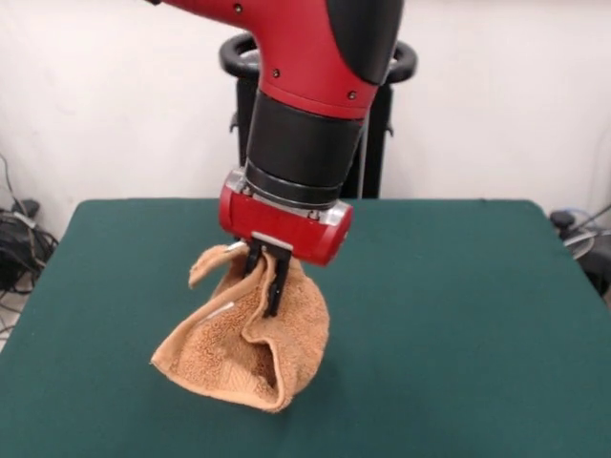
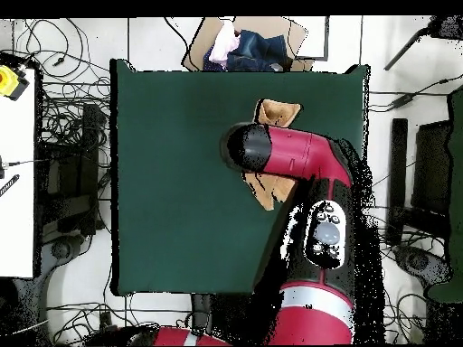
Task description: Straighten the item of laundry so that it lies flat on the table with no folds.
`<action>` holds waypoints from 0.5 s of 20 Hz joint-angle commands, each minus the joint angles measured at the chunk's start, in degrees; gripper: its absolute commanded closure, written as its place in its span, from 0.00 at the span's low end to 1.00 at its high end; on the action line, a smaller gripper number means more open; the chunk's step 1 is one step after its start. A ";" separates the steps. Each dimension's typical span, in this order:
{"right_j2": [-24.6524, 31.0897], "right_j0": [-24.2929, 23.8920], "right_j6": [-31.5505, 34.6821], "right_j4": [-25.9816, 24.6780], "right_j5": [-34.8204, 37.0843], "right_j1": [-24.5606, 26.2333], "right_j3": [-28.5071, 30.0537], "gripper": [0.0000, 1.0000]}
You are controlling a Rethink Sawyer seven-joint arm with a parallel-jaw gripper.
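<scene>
The item of laundry [image 1: 243,348] is an orange-tan terry towel, bunched and draped in folds, its upper part lifted off the green table [image 1: 449,305] and its lower edge hanging clear above it. My gripper [image 1: 268,286] is shut on the towel's raised top fold, its black fingers [image 1: 275,284] pinching the cloth. A thin white strip shows on a fold at the left. In the overhead view the towel [image 2: 276,112] shows on both sides of the red arm, which hides its middle and the gripper itself.
A cardboard box with clothes [image 2: 246,45] sits beyond the table's far edge in the overhead view. Cables and equipment [image 2: 68,181] lie on the floor around the table. The black pedestal [image 1: 382,143] stands behind the table.
</scene>
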 commanded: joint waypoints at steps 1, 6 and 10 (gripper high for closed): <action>-1.77 -0.30 14.37 1.53 -4.96 0.81 6.59 1.00; -1.26 -1.04 11.26 0.90 -4.08 1.38 4.95 1.00; 0.20 -2.30 7.93 0.81 -0.94 0.10 4.54 0.00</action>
